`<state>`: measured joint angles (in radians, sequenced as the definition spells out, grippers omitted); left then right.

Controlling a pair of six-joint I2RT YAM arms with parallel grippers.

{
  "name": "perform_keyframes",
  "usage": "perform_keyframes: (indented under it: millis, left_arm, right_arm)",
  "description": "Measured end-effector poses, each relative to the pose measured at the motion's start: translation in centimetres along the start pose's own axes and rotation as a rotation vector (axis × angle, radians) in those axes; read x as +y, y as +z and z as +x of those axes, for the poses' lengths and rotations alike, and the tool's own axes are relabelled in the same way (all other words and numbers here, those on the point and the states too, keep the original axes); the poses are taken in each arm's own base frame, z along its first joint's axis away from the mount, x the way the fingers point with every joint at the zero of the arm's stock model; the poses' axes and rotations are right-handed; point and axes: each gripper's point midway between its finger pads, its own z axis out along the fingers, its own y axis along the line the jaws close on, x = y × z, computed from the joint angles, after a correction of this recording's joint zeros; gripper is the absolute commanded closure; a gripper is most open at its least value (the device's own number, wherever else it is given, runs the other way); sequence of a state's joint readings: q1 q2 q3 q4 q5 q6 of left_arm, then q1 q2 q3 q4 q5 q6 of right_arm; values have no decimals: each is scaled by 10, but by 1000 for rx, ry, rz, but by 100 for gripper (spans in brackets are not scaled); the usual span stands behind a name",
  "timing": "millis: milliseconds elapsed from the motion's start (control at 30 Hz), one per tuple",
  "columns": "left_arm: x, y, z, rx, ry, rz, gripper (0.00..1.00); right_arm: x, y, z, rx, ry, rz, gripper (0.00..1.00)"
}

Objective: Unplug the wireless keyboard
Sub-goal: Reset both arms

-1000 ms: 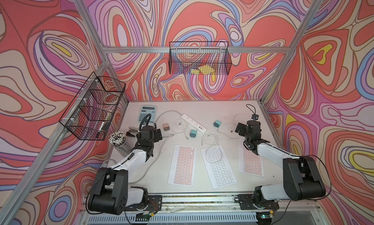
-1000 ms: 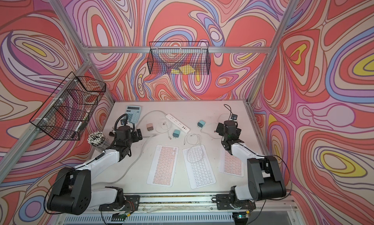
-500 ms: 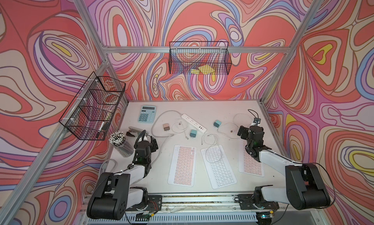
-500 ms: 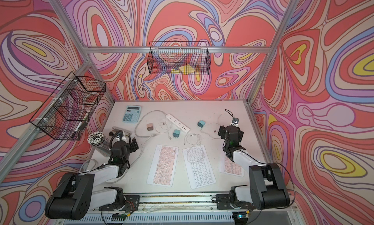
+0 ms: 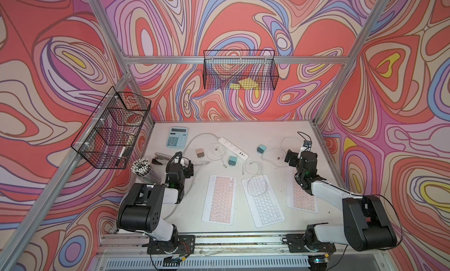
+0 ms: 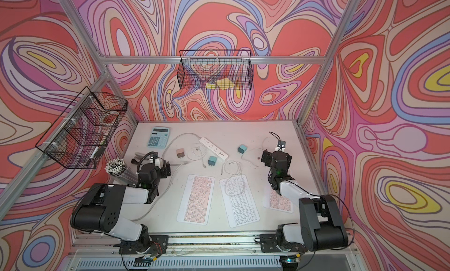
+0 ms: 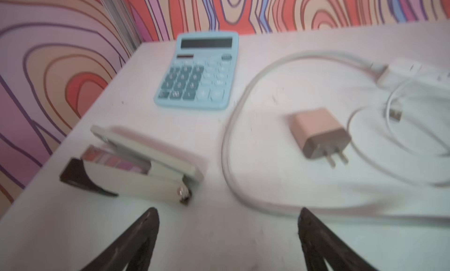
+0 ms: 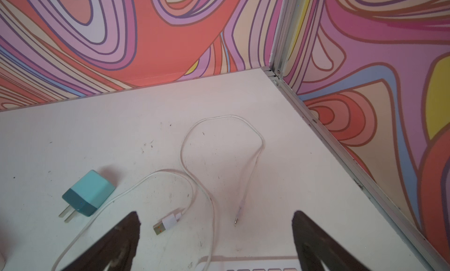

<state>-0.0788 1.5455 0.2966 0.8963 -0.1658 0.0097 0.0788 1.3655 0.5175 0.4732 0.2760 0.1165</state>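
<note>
Three wireless keyboards lie side by side in both top views: a pink one [image 5: 220, 199], a white one [image 5: 263, 200] with a thin white cable [image 5: 253, 182] coiled over it, and a pink one [image 5: 300, 196] under my right arm. In the right wrist view that keyboard's back edge [image 8: 255, 266] shows. Just beyond it a white cable's small plug [image 8: 236, 221] and USB end [image 8: 168, 223] lie loose on the table. My right gripper [image 8: 215, 215] hangs open over them, holding nothing. My left gripper [image 7: 227, 211] is open and empty beside a stapler [image 7: 136, 167].
A blue calculator [image 7: 197, 70], a pink charger [image 7: 319, 133], a power strip [image 5: 232, 148] with its thick cord [image 7: 226, 148], and two teal chargers [image 8: 89, 193] [image 5: 232, 161] lie toward the back. A pen cup [image 5: 142, 167] stands at the left. Wire baskets [image 5: 239, 71] [image 5: 112, 128] hang on the walls.
The left gripper has come down a little and both grippers have turned slightly. Both stay open and empty.
</note>
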Motion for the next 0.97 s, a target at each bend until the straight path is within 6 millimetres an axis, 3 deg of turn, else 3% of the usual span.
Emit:
perform_keyframes:
  millis: [67, 167, 267, 400, 600, 967]
  left_arm:
    - [3, 2, 3, 11, -3, -17, 2]
    - [11, 7, -15, -26, -36, -47, 1]
    - [16, 9, -28, -58, -58, -68, 1]
    - [17, 9, -27, -52, -64, -72, 1]
    - [11, 9, -27, -51, -58, -39, 1]
    - [9, 11, -26, -42, -59, 2, 1]
  right_arm:
    - [6, 3, 2, -17, -11, -34, 2]
    - [14, 9, 13, -46, -52, -77, 2]
    - [20, 16, 38, -51, -97, -121, 2]
    - [18, 31, 72, 24, -111, -131, 2]
    - [1, 45, 37, -56, -53, -108, 2]
    - [6, 44, 37, -58, -50, -132, 2]
